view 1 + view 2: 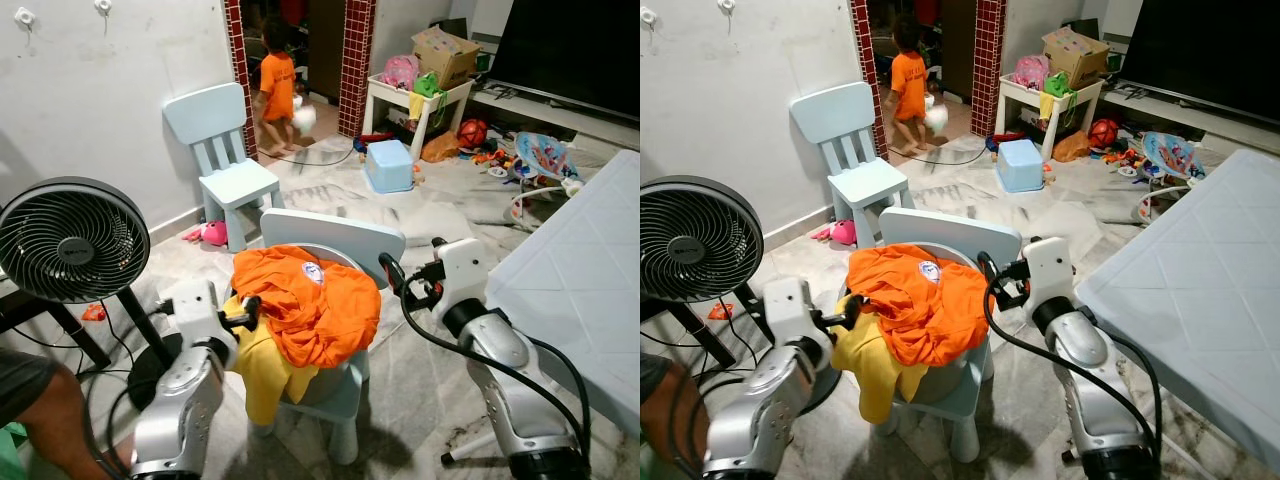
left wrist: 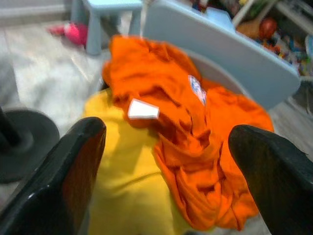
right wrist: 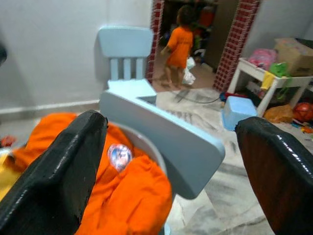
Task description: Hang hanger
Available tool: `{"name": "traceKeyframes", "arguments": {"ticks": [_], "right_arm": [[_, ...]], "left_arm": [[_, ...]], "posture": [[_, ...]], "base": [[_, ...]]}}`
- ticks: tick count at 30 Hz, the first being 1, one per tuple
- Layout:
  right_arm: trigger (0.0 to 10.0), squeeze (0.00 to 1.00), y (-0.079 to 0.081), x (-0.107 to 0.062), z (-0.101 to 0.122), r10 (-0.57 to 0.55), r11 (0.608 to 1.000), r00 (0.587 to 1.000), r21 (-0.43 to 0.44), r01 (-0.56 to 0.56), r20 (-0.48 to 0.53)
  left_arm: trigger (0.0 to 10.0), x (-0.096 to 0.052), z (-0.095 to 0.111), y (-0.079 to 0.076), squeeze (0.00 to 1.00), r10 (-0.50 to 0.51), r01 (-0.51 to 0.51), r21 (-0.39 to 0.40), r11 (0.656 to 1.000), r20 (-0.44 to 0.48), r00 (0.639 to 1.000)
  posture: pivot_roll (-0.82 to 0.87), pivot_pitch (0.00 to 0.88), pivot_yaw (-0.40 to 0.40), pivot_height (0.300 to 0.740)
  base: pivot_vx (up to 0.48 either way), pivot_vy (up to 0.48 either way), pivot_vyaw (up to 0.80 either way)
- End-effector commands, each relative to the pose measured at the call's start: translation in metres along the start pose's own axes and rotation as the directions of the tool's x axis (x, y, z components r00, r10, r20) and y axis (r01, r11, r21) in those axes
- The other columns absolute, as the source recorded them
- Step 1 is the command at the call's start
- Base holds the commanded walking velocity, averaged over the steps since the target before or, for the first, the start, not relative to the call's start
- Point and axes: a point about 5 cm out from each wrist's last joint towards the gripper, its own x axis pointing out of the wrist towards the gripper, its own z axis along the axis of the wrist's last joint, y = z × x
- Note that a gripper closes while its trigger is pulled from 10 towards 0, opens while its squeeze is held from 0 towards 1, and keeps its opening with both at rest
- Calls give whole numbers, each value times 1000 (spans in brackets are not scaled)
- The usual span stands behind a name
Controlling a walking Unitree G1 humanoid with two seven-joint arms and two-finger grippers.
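Barely begun: both claws, left (image 1: 250, 312) and right (image 1: 395, 280), spread, flanking orange shirt (image 1: 315, 300) on chair (image 1: 340, 235); hooks (image 1: 25, 17) at 11 o'clock.

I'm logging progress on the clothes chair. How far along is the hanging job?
Barely begun. Nothing looks hung: the orange garment and yellow garment lie heaped on the near blue chair. Both grippers are open and hold nothing, the left gripper at the pile's left edge, the right gripper at its right. I can't make out a hanger. Grasping and hanging remain.
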Motion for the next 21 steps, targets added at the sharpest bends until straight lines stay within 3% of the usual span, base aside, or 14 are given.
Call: {"name": "traceKeyframes", "arguments": {"ticks": [1,5,10,11,12,15,21], "right_arm": [[10000,0,2,-4,6,36,999,999,-26,-36,2],[10000,0,-6,-11,8,17,999,1000,-41,-18,-17],[10000,0,-10,-31,8,63,997,995,-48,-67,-71],[10000,0,-7,-44,10,127,990,987,-48,-133,-102],[10000,0,-7,-44,10,127,990,987,-48,-133,-102],[10000,0,-2,-70,8,229,968,956,-61,-244,-182],[10000,0,1,-97,1,280,953,921,-35,-300,-272]], "left_arm": [[10000,8,-3,-9,0,-13,12,-8,1000,-30,999],[10000,18,-9,-14,0,-4,-1,-60,998,-77,997],[10000,28,-7,-24,0,0,-4,-45,999,-87,996],[10000,32,-8,-28,0,-7,1,-63,998,-99,995],[10000,32,-8,-28,0,-7,1,-63,998,-99,995],[10000,39,-14,-32,0,-9,-3,-90,996,-132,991],[10000,43,-20,-38,0,-6,-9,-102,995,-151,989]], "posture": [[-164,0,-11,740],[-199,0,-15,740],[-258,2,-20,740],[-288,14,-20,740],[-288,14,-20,740],[-318,36,-26,740],[-346,76,-42,740]], "base": [[0,0,0],[0,0,0],[0,0,0],[0,0,0],[0,0,0],[0,0,0],[0,0,0]]}}
